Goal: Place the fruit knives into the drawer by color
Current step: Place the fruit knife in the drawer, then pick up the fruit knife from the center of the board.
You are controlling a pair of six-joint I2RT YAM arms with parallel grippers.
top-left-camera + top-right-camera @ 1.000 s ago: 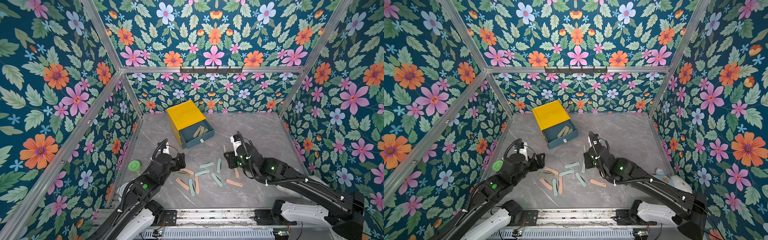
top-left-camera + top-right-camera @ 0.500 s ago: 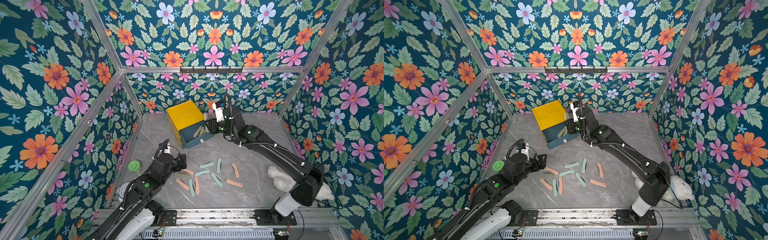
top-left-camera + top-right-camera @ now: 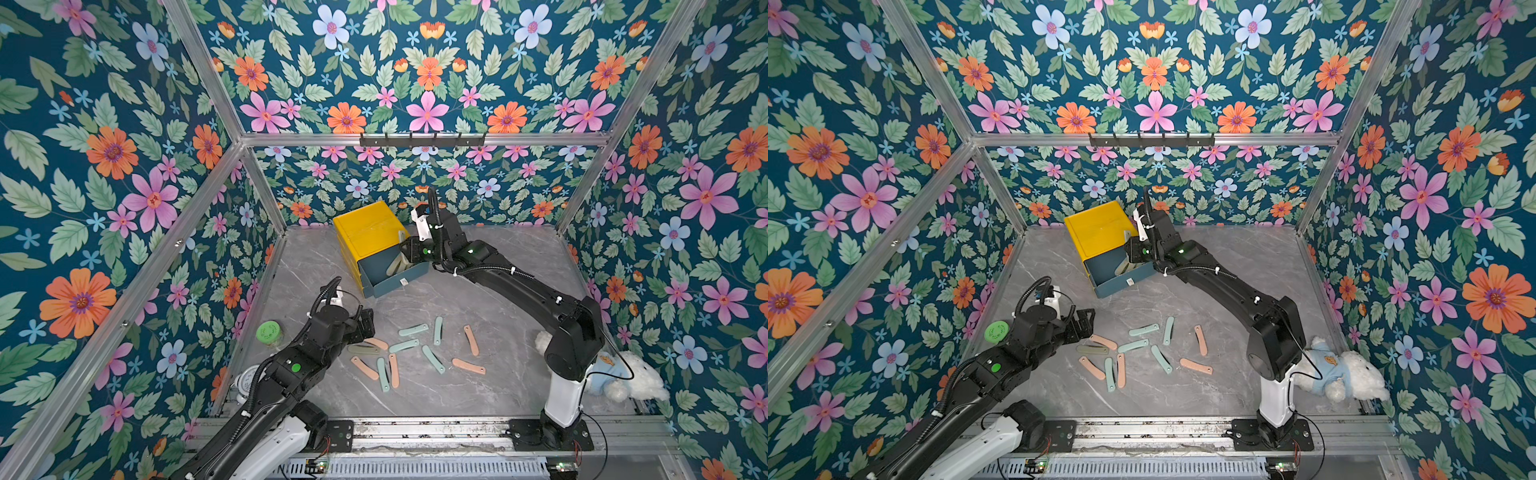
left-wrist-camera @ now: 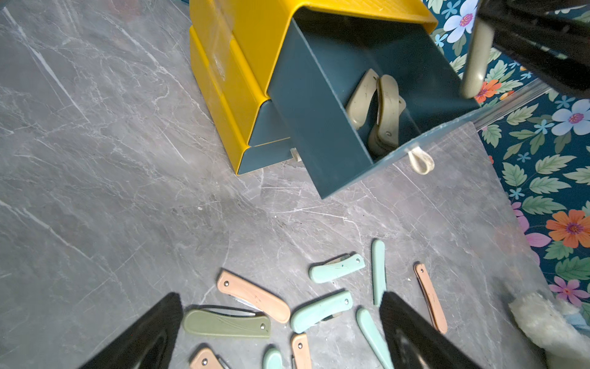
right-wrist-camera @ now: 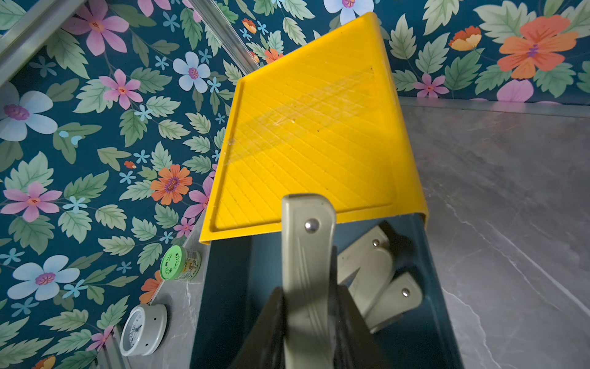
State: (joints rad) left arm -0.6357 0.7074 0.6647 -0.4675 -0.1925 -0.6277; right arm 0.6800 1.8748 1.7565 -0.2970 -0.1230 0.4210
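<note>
The yellow cabinet (image 3: 365,232) stands at the back with its top teal drawer (image 3: 395,278) pulled out; olive-green fruit knives (image 4: 386,105) lie inside. My right gripper (image 5: 308,294) hangs over that drawer, jaws against an olive-green knife (image 5: 306,242) that points toward the yellow top (image 5: 313,134). Several pink and mint knives (image 3: 415,345) and one olive knife (image 4: 226,324) lie scattered on the grey table. My left gripper (image 4: 279,295) hovers open just above the pile's left end, nothing between its fingers.
A green-lidded jar (image 3: 269,333) and a small white clock (image 3: 245,380) sit by the left wall. A white plush toy (image 3: 623,374) lies at the right arm's base. Flowered walls close in the table on three sides.
My right arm has swung from the knife pile up to the open drawer, carrying the olive-green knife. The left arm has hardly moved.
</note>
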